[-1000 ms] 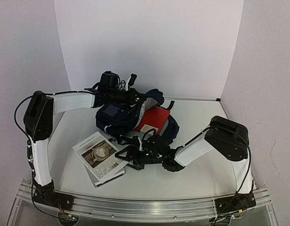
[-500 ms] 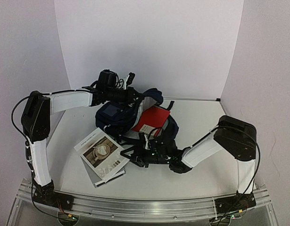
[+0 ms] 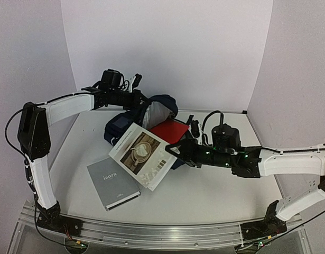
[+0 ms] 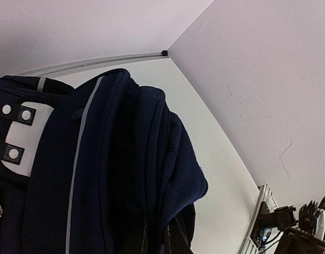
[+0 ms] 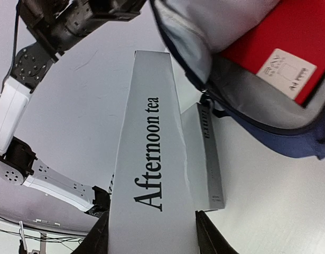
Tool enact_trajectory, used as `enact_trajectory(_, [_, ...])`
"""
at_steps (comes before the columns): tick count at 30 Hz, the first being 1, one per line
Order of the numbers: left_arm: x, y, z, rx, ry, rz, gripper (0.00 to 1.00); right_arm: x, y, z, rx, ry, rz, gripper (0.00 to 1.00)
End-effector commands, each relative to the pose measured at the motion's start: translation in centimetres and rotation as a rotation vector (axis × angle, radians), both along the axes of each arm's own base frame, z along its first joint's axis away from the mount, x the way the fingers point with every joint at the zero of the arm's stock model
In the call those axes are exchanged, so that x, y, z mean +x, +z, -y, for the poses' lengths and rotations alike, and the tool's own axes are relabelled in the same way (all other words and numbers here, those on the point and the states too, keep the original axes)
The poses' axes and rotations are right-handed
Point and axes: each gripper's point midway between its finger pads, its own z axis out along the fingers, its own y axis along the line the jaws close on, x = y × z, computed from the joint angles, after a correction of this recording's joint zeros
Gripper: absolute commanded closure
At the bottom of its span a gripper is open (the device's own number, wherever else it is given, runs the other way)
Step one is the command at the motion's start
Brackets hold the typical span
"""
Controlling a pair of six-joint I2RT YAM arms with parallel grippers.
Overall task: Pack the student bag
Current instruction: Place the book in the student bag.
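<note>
Pinching student bag (image 4: 114, 159) fabric, left tool (image 4: 156, 239) shows cropped tips; right tool (image 5: 154, 233) clamps the book (image 5: 151, 159).

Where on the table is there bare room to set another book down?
Bare table near the front, between the grey book and the right arm; also the strip beside the left arm. Crowded mid-table around the backpack and tea book.

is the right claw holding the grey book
No, the right claw grips the white Afternoon tea book above the table, while the grey book lies flat on it.
</note>
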Motion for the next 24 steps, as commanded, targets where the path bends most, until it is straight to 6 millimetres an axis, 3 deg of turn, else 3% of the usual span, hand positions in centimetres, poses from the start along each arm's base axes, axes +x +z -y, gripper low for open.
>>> enact_trajectory(1, [0.7,13.0,-3.7,-0.099,0.089,0.328,1.0,0.6,0.2,5.1,-0.076,-0.103,-0.012,0.59])
enact_trajectory(4, [0.4,13.8,-4.2,-0.099,0.092,0.363,1.0,1.2,0.9,7.4,-0.07,-0.152,-0.02,0.59])
enact_trajectory(9, [-1.5,16.0,-4.1,-0.115,0.019,0.468,1.0,2.5,0.6,9.1,-0.07,-0.196,-0.039,0.6])
enact_trajectory(18, [-5.8,18.6,-3.6,-0.118,-0.171,0.647,1.0,6.2,-0.1,8.4,-0.081,-0.206,-0.07,0.6])
enact_trajectory(24, [-6.7,20.6,-3.6,-0.105,-0.213,0.734,1.0,8.4,-0.3,8.0,0.09,-0.202,-0.165,0.61])
